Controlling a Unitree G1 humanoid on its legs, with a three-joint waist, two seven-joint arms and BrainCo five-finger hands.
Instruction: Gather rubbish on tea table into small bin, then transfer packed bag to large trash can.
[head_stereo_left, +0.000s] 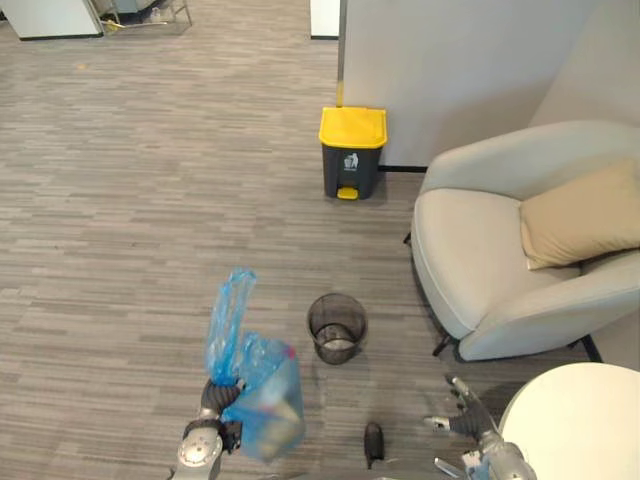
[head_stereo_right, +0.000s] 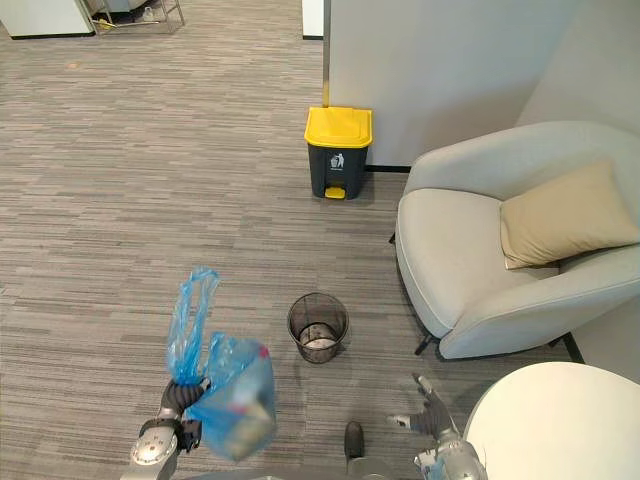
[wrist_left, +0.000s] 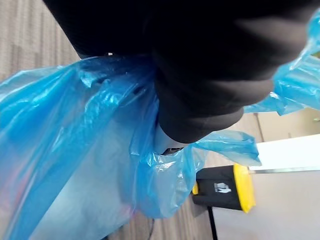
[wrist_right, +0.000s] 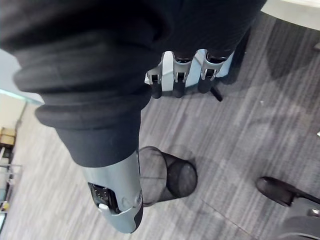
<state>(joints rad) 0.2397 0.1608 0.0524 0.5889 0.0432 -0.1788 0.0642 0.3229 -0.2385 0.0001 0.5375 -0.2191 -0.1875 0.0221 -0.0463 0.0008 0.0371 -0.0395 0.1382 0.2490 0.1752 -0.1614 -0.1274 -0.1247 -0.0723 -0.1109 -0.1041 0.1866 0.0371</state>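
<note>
The left hand (head_stereo_left: 218, 398) is closed round the bunched neck of the translucent blue plastic bag (head_stereo_left: 262, 395), which hangs from it, lifted clear of the black mesh bin (head_stereo_left: 336, 327). The right hand (head_stereo_left: 465, 418) is empty, its fingers straight. The transfer step looks in hand, and the next move calls for carrying the bag to the yellow-lidded dark grey trash can (head_stereo_left: 352, 152), well ahead of the hand.

Hand (wrist_right: 207, 75): silver fingers (wrist_right: 178, 80), blk ribbed cover (wrist_right: 100, 65)

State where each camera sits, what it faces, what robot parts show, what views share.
Left eye, right eye views: on the head, looking down; both show left hand clutching blue bag, open right hand, mesh bin, yellow-lidded can.
Left wrist view: along its dark cover, at bag and can.
Right wrist view: past its straight fingers, at mesh bin.
</note>
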